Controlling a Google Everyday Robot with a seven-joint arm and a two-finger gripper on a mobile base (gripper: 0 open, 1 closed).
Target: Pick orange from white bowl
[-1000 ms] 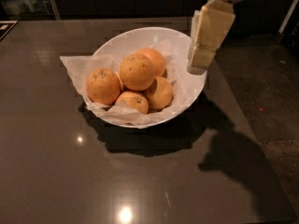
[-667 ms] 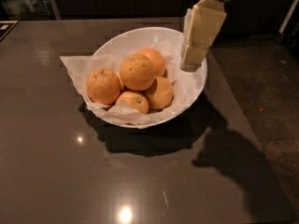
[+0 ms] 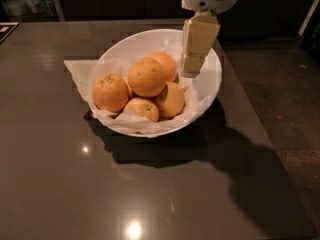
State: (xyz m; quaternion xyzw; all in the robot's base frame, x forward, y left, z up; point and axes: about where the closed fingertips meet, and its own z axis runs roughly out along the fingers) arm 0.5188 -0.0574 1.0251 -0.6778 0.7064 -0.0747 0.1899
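Table: a dark, glossy tabletop fills most of the view, with dark cabinets behind it and two bright light spots reflected near the front edge.
Paper: crinkled white paper lines the dish, and one corner sticks out over the rim on the left.
Left orange: an orange with dark streaks at its stem sits at the left of the pile, against the paper.
Small orange: the smallest one lies at the front with its stem mark turned up, wedged between its neighbours.
Big orange: the largest fruit rests on top of the pile in the middle of the dish, touching the others around it, with fine dark specks on its upper face.
Back orange: a smoother one sits behind and just right of the big orange.
Right orange: another lies low on the right side of the pile.
White bowl: wide and shallow, it stands on the table and holds all five fruits.
Gripper: cream-coloured, under a white vented housing, it hangs over the right inner side of the bowl, tip down, just beside the back orange and apart from the big orange. It holds nothing; whether it is wide or narrow cannot be told.
Shadow: a heavy dark shadow spreads from under the bowl toward the front right.
Floor: a speckled dark floor runs along the right of the table.
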